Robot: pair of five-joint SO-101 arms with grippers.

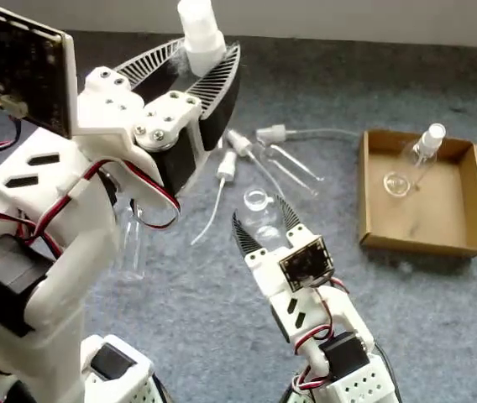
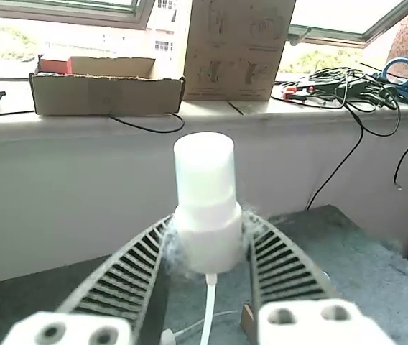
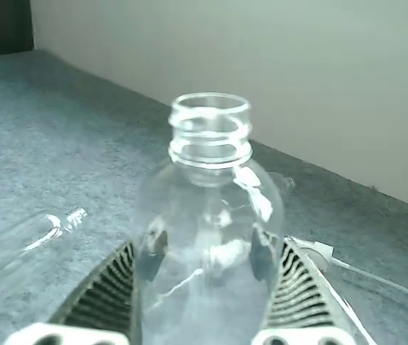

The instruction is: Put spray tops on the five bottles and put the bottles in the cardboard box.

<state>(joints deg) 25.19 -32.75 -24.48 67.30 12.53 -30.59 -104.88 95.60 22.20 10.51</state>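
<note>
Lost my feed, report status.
Left claw shut on spray top. Right claw shut on uncapped bottle. One capped bottle in cardboard box. Loose tops on mat nearby.

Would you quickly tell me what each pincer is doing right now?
Left pincer: shut on a spray top.
Right pincer: shut on an uncapped bottle.

The left arm [image 1: 45, 218] and right arm [image 1: 322, 327] are white printed plastic shells around black servo blocks [image 1: 7, 285], fastened with silver screws [image 1: 156, 133]. Red, black and white cables [image 1: 165, 195] loop between joints. The fingers [image 1: 146, 57] are black with pale ribbing, and each wrist carries a dark circuit board [image 1: 28, 67].
</note>
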